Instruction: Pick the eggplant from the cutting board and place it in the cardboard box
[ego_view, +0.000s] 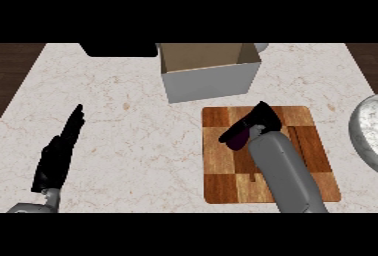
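A pale marbled surface (148, 150) carries a wooden board (295, 150) with an open box (210, 82) just behind it. The right hand (258, 120) is curled round the eggplant (238, 140) over the board; its visible dark purple end points lower left. The left hand (59, 155) rests straight-fingered at the left.
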